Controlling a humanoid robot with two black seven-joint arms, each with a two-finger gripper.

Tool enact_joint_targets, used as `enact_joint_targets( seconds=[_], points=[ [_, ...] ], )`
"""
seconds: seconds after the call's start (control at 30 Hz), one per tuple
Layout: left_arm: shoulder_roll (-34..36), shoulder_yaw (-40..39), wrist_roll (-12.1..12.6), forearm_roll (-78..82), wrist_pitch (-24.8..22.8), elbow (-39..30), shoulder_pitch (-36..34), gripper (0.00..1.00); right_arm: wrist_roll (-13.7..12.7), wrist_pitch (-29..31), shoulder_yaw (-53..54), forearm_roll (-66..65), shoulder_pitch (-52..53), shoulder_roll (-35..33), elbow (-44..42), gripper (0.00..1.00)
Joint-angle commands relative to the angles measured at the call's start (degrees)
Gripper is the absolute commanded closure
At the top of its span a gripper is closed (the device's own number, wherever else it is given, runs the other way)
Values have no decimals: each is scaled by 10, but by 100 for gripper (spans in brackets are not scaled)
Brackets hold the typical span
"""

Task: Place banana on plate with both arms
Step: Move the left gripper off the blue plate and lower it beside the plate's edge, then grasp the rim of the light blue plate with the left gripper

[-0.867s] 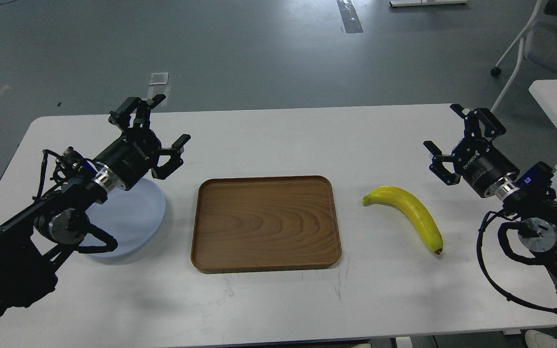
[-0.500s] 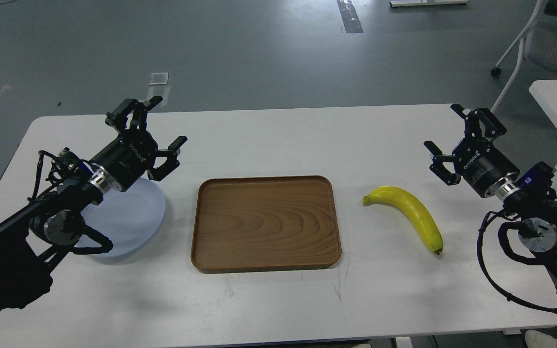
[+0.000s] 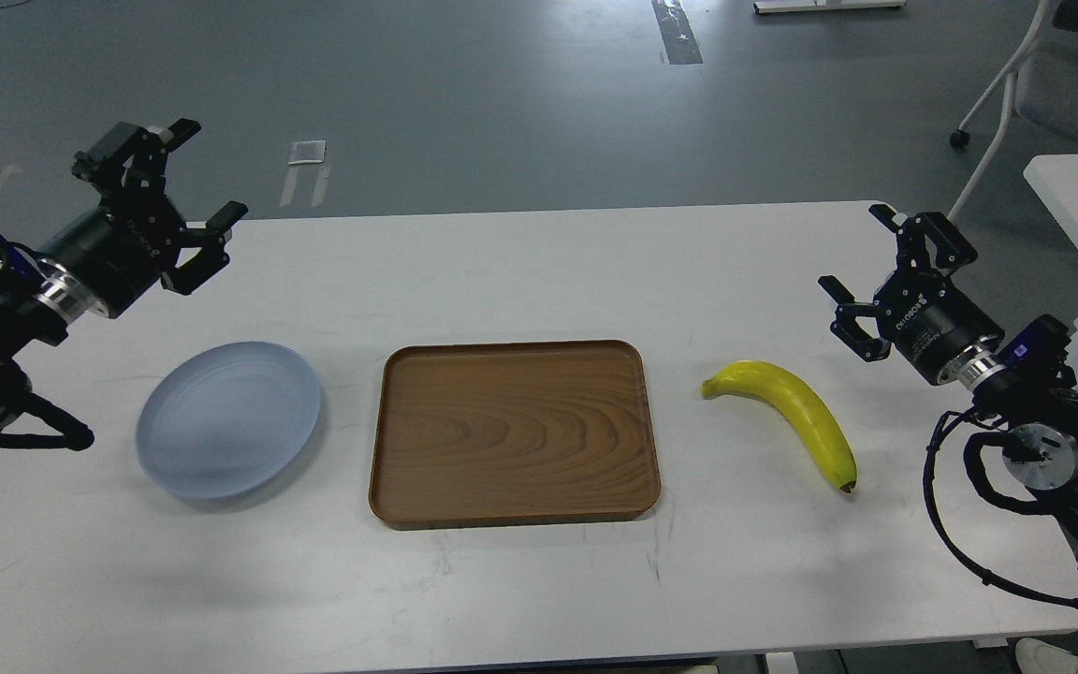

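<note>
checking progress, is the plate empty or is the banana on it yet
Empty. The plate shows only bare blue surface; the banana lies on the table right of the wooden tray.

Bright even overhead light, soft shadows, sharp pic, slight table glare

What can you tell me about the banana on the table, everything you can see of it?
The banana is a single curved fruit, smooth and bright yellow, with a greenish stem end pointing toward the wooden tray and a small dark tip nearest the camera. It lies flat on the white table, right of the tray and clear of it. Nothing touches it: the right hand is open beyond it, off to the right.
</note>
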Motion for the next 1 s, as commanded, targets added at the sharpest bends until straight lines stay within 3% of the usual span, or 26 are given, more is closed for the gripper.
enact_joint_targets(
  seconds=[0.0, 0.27, 0.37, 0.4, 0.53, 0.63, 0.8, 0.97],
  points=[
    [42, 2, -11, 113, 0, -6, -15, 0, 0, 0, -1, 0, 3, 0, 0, 0],
    [137, 18, -11, 426, 0, -90, -11, 0, 0, 0, -2, 0, 4, 0, 2, 0],
    [149, 61, -11, 562, 0, -97, -10, 0, 0, 0, -2, 0, 4, 0, 3, 0],
    [149, 91, -11, 598, 24, -92, -10, 0, 0, 0, -2, 0, 4, 0, 3, 0],
    [149, 181, -11, 632, 103, -65, -11, 0, 0, 0, -2, 0, 4, 0, 4, 0],
    [137, 232, -11, 631, 132, -27, -11, 0, 0, 0, -2, 0, 5, 0, 4, 0],
    [92, 259, -11, 622, 145, 45, -12, 1, 0, 0, -2, 0, 4, 0, 3, 0],
    [74, 267, -11, 603, 144, 60, -9, 6, 0, 0, -2, 0, 4, 1, 2, 0]
  ],
)
